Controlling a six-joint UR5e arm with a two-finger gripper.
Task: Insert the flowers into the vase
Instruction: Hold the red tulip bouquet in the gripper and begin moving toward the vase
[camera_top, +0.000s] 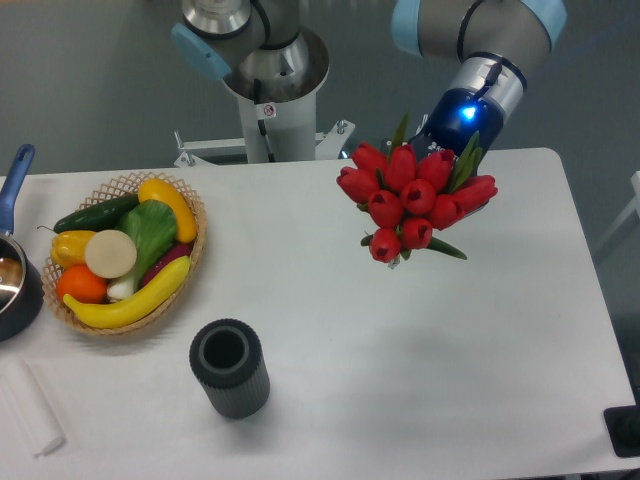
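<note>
The tight bunch of red tulip buds with green leaves (415, 200) hangs in the air above the right half of the white table (520, 330), carried on the end of the grey and light-blue robot arm, so the pick-up looks done while the carry across and the insertion are left. The two-finger gripper (452, 128) sits behind the blooms, under the wrist with its blue glowing ring; its jaws are hidden by the flowers and leaves, so I cannot tell how they stand, though the lifted bunch suggests they hold the stems. The buds point toward the camera and down to the left, spread wider than the mouth they must enter. The small dark grey ribbed cylindrical vase (230, 367) stands upright near the front edge, well apart from the bunch, to its lower left, its round thick-walled mouth empty. Beside it, further left, rest a wicker basket of vegetables and fruit (198, 255) and a dark pot with a blue handle (14, 270).
</note>
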